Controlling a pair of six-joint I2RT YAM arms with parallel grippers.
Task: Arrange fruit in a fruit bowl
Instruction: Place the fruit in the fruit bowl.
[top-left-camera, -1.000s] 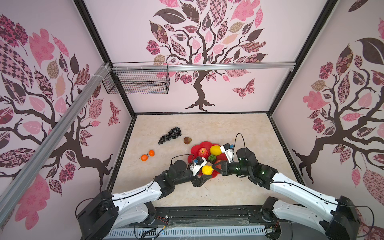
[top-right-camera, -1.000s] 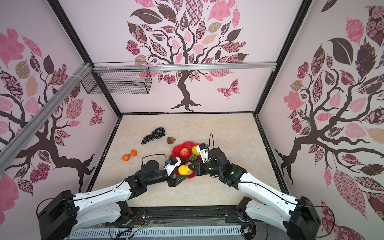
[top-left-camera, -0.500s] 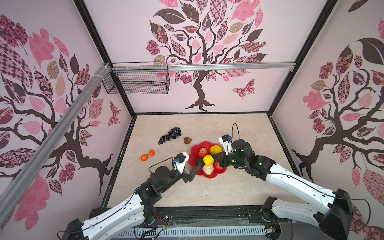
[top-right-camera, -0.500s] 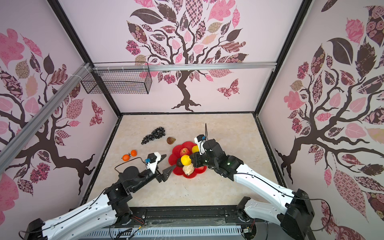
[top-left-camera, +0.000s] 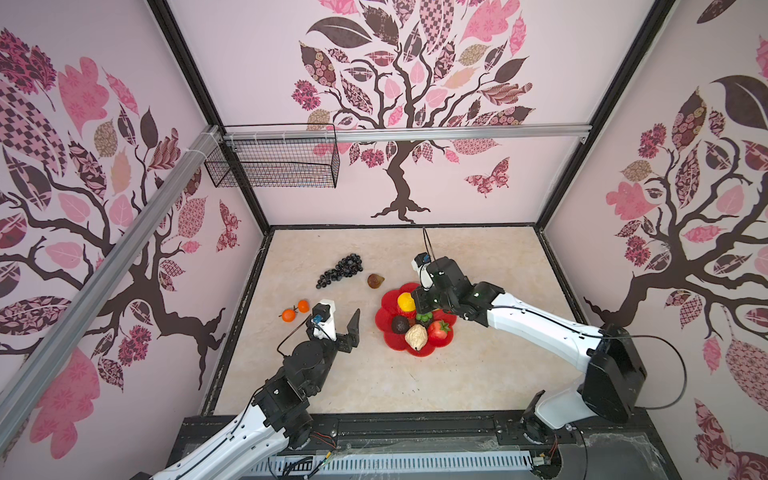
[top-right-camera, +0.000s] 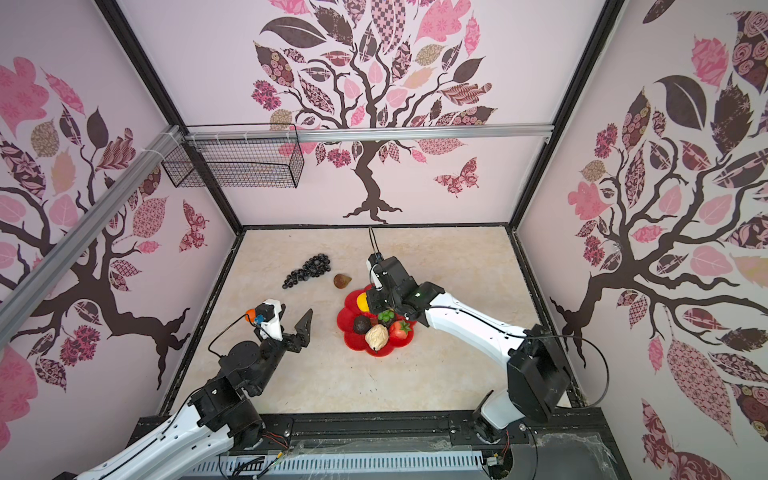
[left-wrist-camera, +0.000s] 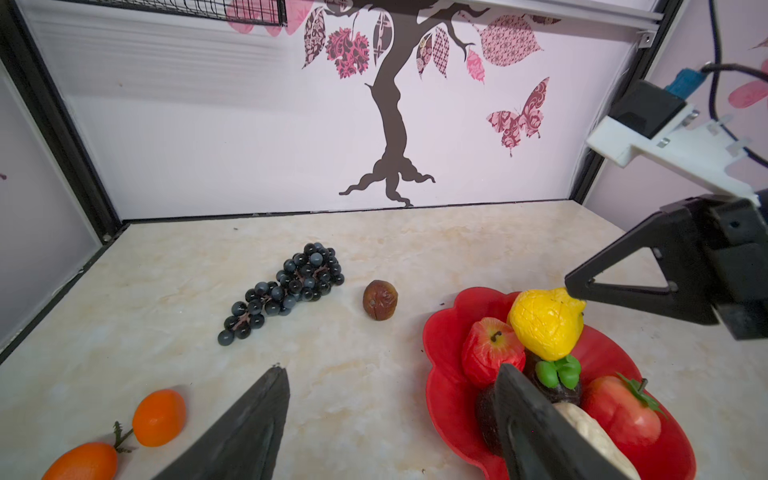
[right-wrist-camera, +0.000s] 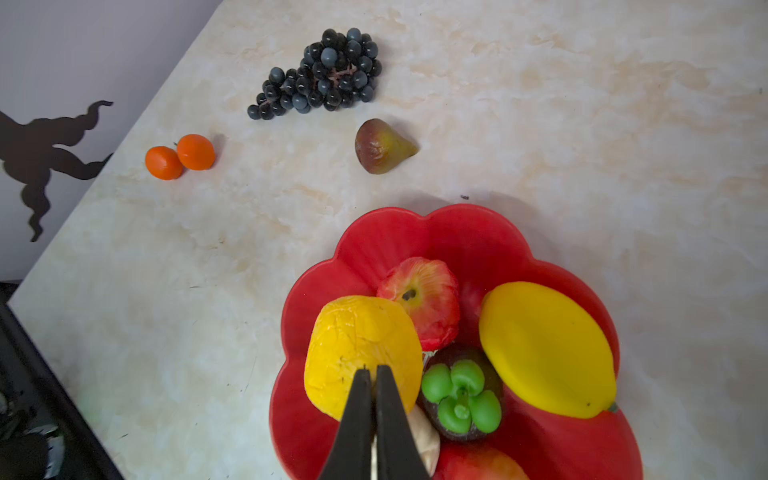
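Hovering wide open and empty, left hand (top-left-camera: 343, 322) sits between oranges (top-left-camera: 295, 311) and bowl (top-left-camera: 383, 318); right hand (right-wrist-camera: 372, 370) holds a lemon (top-left-camera: 406, 301) over the bowl; grapes (top-left-camera: 340, 270), fig (top-left-camera: 375, 281) on table (top-left-camera: 478, 374).

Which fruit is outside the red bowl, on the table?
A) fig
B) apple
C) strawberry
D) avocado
A: the fig lies on the bare table beside the grape bunch, clear of the red bowl. The other three sit inside the bowl.
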